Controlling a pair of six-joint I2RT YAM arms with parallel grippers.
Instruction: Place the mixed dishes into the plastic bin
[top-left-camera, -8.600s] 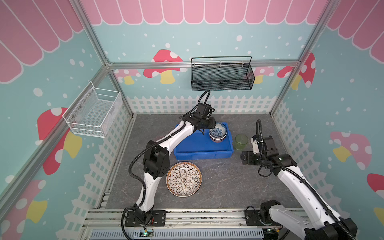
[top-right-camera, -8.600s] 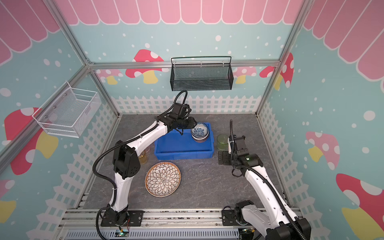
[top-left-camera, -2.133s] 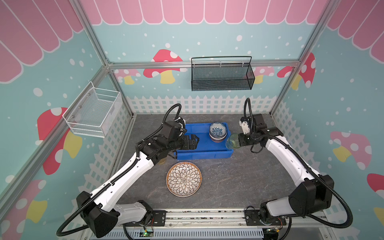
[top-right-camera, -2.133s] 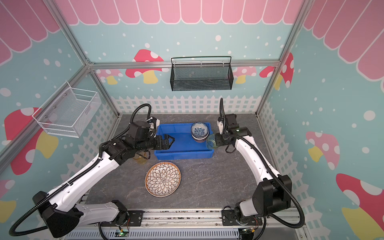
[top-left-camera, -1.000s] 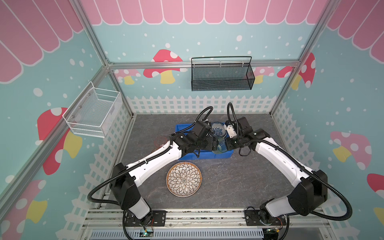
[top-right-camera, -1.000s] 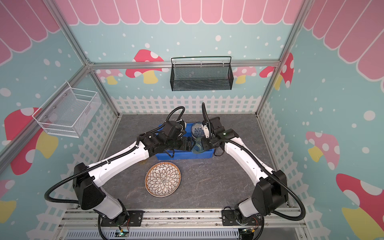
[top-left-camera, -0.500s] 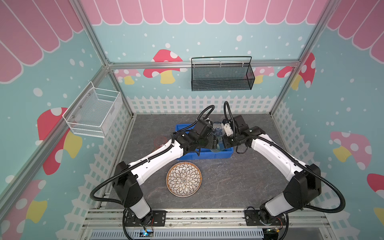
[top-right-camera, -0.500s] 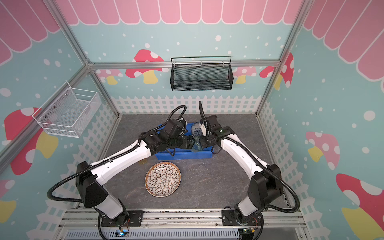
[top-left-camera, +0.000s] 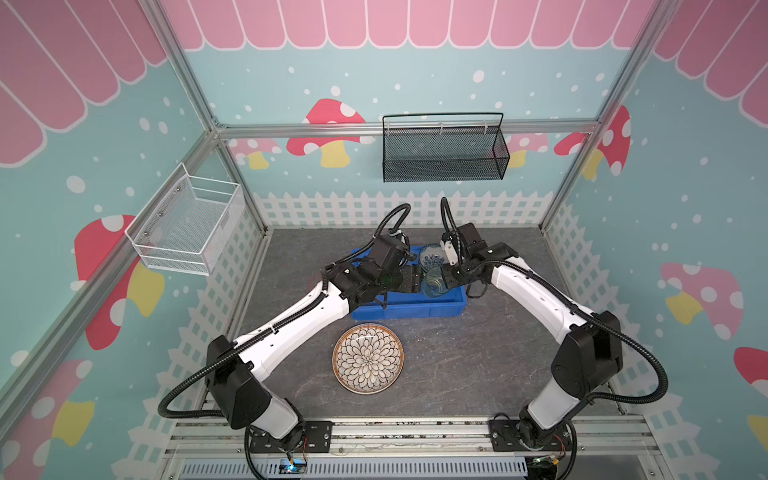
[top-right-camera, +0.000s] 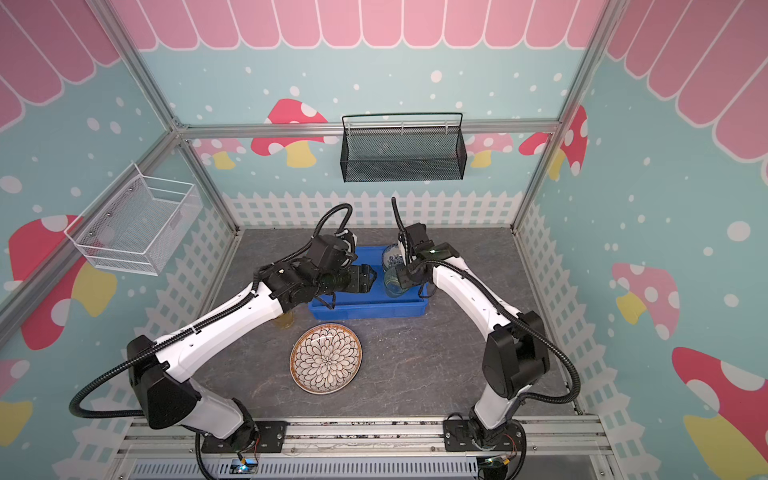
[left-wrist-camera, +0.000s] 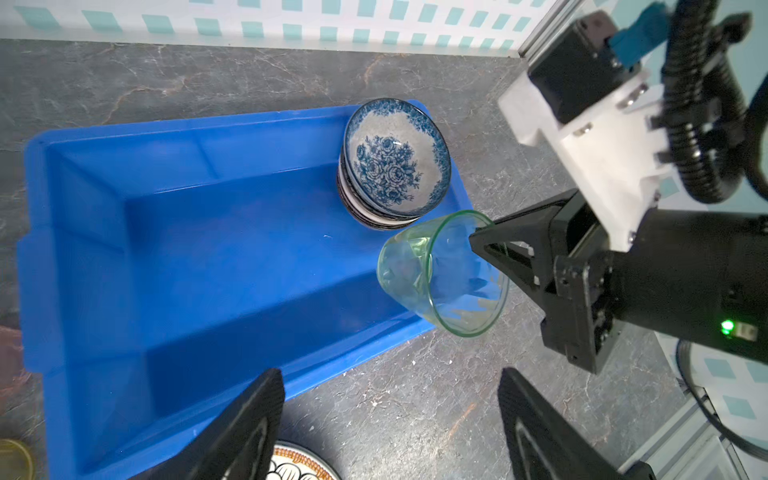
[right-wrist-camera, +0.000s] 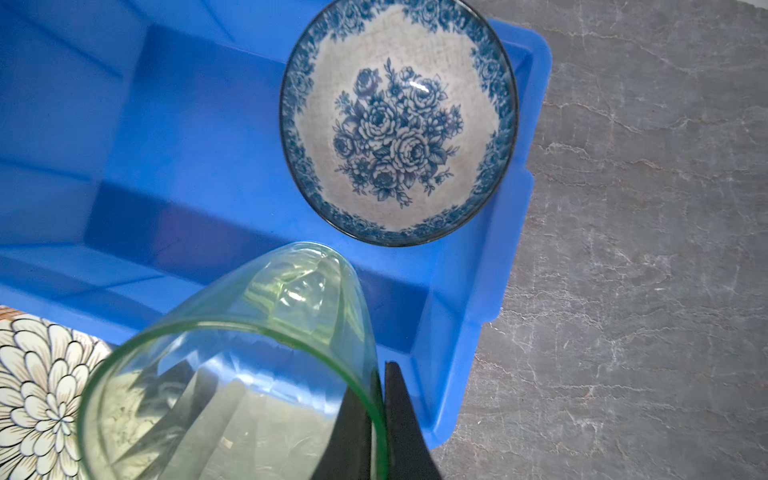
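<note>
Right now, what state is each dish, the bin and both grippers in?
Green cup: tilted, held over bin.
Right gripper: shut on green cup.
Left gripper: open, empty.
Bowls: stacked upright in bin.
Bin: on table, holds bowls.
Plate: flat on table, outside bin.
Amber cup: on table, outside bin.

ROBOTICS LAB, TEST CELL: An aluminium frame (top-left-camera: 540, 125) holds printed wall panels (top-left-camera: 415, 83) of mushrooms, snow dots, pink scallops and a white picket fence, like a toy stage set. A left arm (top-left-camera: 291, 324) and a right arm (top-left-camera: 536, 297) are bolted to a slotted metal rail (top-left-camera: 415, 432) along the near edge of the grey stone-look tabletop (top-left-camera: 478, 357). A black mesh basket (top-left-camera: 442, 162) and a white wire basket (top-left-camera: 187, 228) hang on the walls.
</note>
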